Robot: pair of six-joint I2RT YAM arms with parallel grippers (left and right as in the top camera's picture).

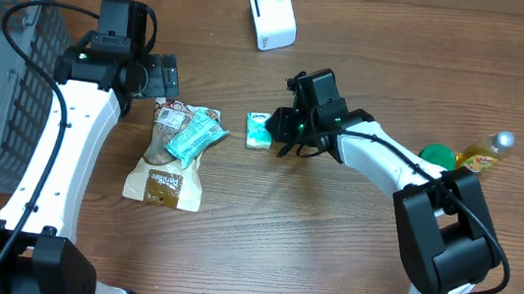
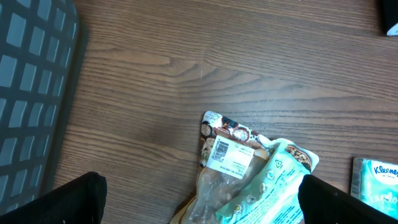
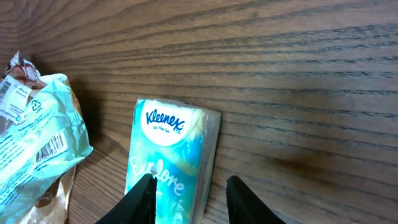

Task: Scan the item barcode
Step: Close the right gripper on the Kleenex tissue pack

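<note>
Scan looks not yet done: tissue pack (image 1: 259,130) lies on desk (image 1: 328,263), well apart from far white scanner (image 1: 272,15), right jaws part-open at its right end, left jaws wide, empty.

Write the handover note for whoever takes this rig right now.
Left gripper: open, over the snack bags, holding nothing.
Right gripper: open, jaws apart at the near end of the Kleenex pack, not gripping it.
Things: the Kleenex pack lies flat on the table, to the right of the snack bags. The white scanner stands apart from it, at the top of the overhead view.
Done: cannot tell whether anything has been scanned.
Left: probably grasp an item and show its barcode to the scanner.
</note>
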